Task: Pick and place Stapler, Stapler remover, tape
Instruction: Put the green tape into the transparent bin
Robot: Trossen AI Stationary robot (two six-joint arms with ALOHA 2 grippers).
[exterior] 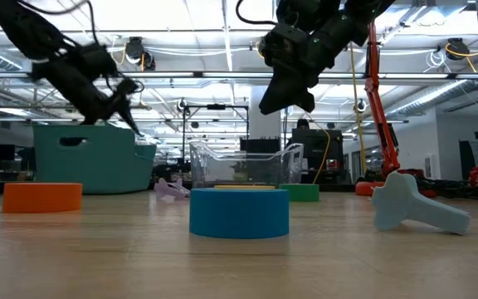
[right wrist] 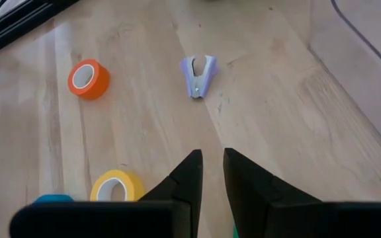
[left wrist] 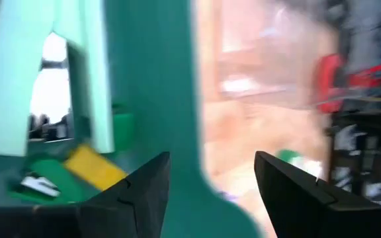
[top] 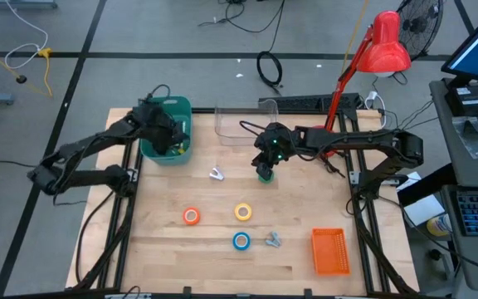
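Observation:
My right gripper (top: 265, 160) hangs shut and empty well above the table (exterior: 285, 100), over the green tape roll (top: 265, 175), which lies flat on the wood (exterior: 304, 192). The lilac stapler remover (right wrist: 197, 75) lies to the left of that roll (top: 215, 174). The orange (top: 191, 216), yellow (top: 243, 212) and blue (top: 241, 241) tape rolls lie flat nearer the front. My left gripper (left wrist: 210, 178) is open over the teal bin (top: 166, 133), by its rim, and holds nothing. Green and yellow things (left wrist: 78, 168) lie inside the bin.
A clear plastic container (top: 247, 123) stands behind the right gripper. An orange basket (top: 330, 251) sits at the front right. A small pale blue-grey tool (top: 273, 240) lies beside the blue roll. A red lamp (top: 380, 46) stands at the far right. Bare wood lies at the front left.

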